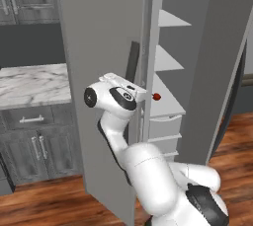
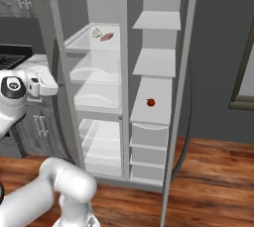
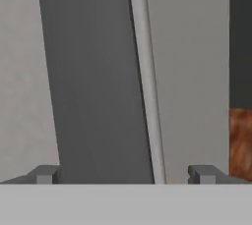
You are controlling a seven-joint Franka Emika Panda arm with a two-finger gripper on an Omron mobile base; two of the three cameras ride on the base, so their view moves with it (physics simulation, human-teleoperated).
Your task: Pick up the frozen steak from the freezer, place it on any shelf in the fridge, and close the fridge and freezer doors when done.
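Observation:
The frozen steak (image 2: 106, 36), a small pinkish-brown slab, lies on the top shelf of the left-hand freezer compartment (image 2: 99, 97). Both doors stand open. My gripper (image 3: 124, 175) is open and holds nothing, with its fingertips (image 3: 47, 174) set wide apart. It points closely at the edge of the open freezer door (image 1: 99, 47). The hand (image 1: 121, 94) sits at mid height beside that door, well below and to the left of the steak. In the right base view the hand (image 2: 39, 85) is at the far left.
A pale white item (image 2: 96, 33) lies next to the steak. A small red round thing (image 2: 151, 102) sits on a fridge shelf (image 2: 154, 62) on the right. The open fridge door (image 2: 218, 47) stands at the right. A marble counter (image 1: 29, 84) over cabinets lies left.

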